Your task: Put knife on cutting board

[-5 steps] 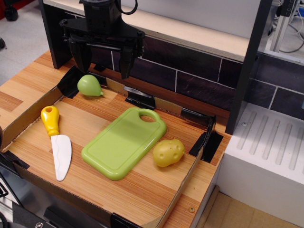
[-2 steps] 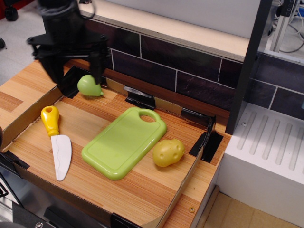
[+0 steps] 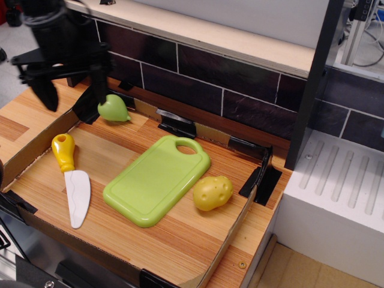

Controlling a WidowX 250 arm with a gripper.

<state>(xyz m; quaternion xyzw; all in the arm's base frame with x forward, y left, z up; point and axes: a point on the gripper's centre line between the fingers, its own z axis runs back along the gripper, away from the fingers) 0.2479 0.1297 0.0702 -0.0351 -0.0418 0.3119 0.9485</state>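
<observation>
On the wooden counter (image 3: 180,240), knife (image 3: 71,177) lies beside cutting board (image 3: 157,180); hand (image 3: 71,90) hangs released above.

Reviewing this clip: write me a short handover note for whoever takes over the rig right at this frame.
Gripper: open, empty, raised above the table's back-left area, above and behind the knife handle.
Knife: flat on the table at the left, yellow handle toward the back, white blade toward the front, apart from the cutting board.
Cutting board: mid-table, nothing on it. A green pear toy lies behind the knife, a yellow potato toy by the board's right edge.
Done: nothing placed.
Left: descend, grasp the knife, probably at the handle, carry it right, lay it on the board.
</observation>
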